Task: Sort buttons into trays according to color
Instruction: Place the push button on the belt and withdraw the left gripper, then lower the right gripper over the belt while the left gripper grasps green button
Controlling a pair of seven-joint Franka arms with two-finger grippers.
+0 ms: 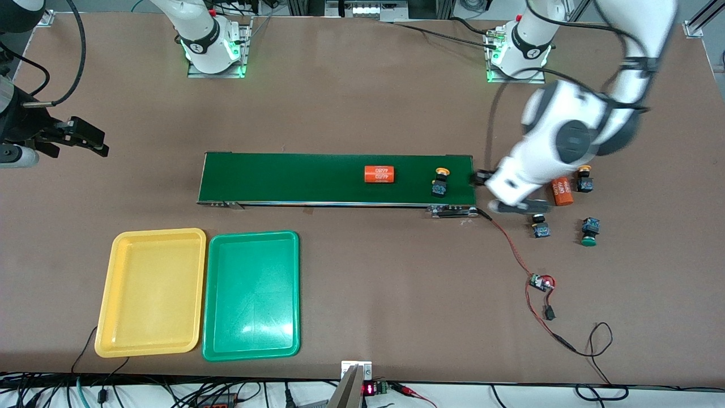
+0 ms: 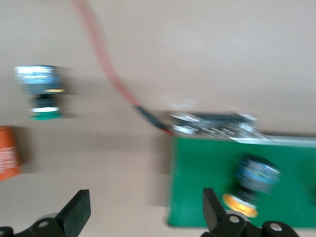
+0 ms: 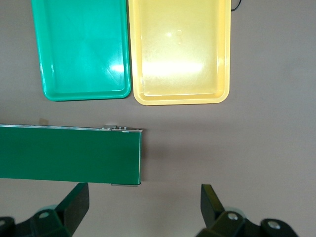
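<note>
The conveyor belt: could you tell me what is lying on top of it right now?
On the conveyor belt lie an orange cylinder and a yellow-capped button. The left arm covers nothing on it.

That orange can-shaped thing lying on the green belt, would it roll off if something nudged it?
Probably yes. The orange cylinder lies on its side on the belt, so a push across its length would likely roll it. It looks rigid. Its smooth round skin may slip in a pinch.
</note>
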